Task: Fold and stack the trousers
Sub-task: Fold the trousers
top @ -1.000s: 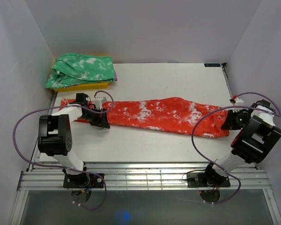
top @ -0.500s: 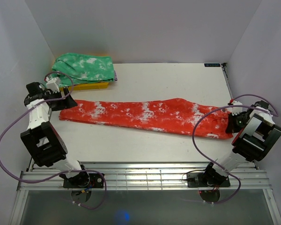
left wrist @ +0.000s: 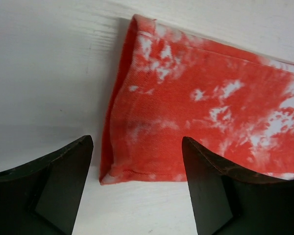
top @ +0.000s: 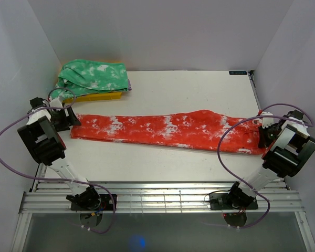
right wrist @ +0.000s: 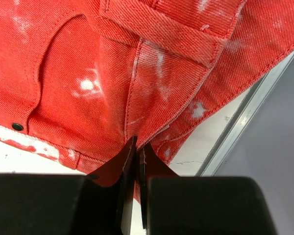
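The long, soft cloth trousers (top: 163, 128), bright red-orange with white tie-dye splotches, lie flat and stretched out across the white table (top: 199, 89). They run from the 9 o'clock edge to the 3 o'clock edge of the overhead view, with the hem end at 9 o'clock and the waist at 3 o'clock.

The left gripper (top: 68, 118) sits at the hem end with its jaws spread wide. In its wrist view the left gripper (left wrist: 136, 142) frames the folded hem, and the stitched corner of the leg lies between the two dark fingers (left wrist: 63, 181). I cannot tell whether they touch the cloth.

The right gripper (top: 263, 137) is at the waist end, close to the table's 3 o'clock rim. Its wrist view shows the right gripper (right wrist: 137, 147) with fingers pressed almost together, pinching a ridge of the trousers' cloth at a seam. From that pinch, a pocket opening with a small dark rivet (right wrist: 17, 127) lies towards 9 o'clock, and a belt loop (right wrist: 161, 36) towards 12 o'clock.

In the table's 10 o'clock corner a crumpled green garment with white mottling (top: 94, 77) rests on top of a plain yellow tray (top: 97, 96), just beyond the trousers' hem end and apart from it.
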{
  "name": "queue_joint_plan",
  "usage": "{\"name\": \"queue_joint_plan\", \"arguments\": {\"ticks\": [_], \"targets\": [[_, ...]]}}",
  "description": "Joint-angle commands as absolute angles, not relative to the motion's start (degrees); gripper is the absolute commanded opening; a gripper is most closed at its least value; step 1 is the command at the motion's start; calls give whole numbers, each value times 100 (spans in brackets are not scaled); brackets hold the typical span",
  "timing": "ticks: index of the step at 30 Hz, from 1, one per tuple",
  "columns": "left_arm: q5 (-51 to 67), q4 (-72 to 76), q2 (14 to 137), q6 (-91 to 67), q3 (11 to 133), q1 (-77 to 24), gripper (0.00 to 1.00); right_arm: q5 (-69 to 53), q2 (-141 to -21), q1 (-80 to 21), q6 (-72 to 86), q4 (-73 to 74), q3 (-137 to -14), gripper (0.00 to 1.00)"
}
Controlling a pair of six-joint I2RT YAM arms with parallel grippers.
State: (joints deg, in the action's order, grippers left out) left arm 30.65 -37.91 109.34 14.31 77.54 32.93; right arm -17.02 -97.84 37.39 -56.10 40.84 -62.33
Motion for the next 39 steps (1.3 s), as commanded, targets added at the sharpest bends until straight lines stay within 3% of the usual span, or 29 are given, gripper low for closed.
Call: {"name": "queue_joint_plan", "arguments": {"ticks": [1,9,12,13,19,23,31,36,37,39], "targets": [[2804,-3674,11126,1424,7945,3305,84,-1274,-9949,3806,-5906,3753,-6346,8],[2821,-3726,11724,1336,7691,3313,70,-1327,-9975,3806,-6047,3911,-6389,8],[3303,-3858,11786,1327,7524,3313,57,-1380,-10011,3806,-6021,4016,-6486,8],[3635,-3884,11786,1318,7489,3313,49,-1397,-10011,3806,-6021,4034,-6495,8],[4069,-3990,11769,1275,7392,3305,34,-1424,-10055,3797,-5994,4061,-6539,8],[4043,-3964,11594,1204,7541,3348,1,-1476,-10028,3797,-5985,4113,-6548,8],[3781,-4789,11039,1544,9103,3665,0,-2362,-9695,3640,-6170,4798,-6407,9],[3674,-5676,10951,1916,10194,3604,0,-2899,-9361,3288,-6197,5308,-6214,17],[3665,-5756,10925,1942,10256,3586,0,-3040,-9326,3183,-6144,5343,-6179,19],[3604,-5888,10872,2056,10301,3463,0,-3207,-9325,3103,-6065,5528,-6222,36]]}}
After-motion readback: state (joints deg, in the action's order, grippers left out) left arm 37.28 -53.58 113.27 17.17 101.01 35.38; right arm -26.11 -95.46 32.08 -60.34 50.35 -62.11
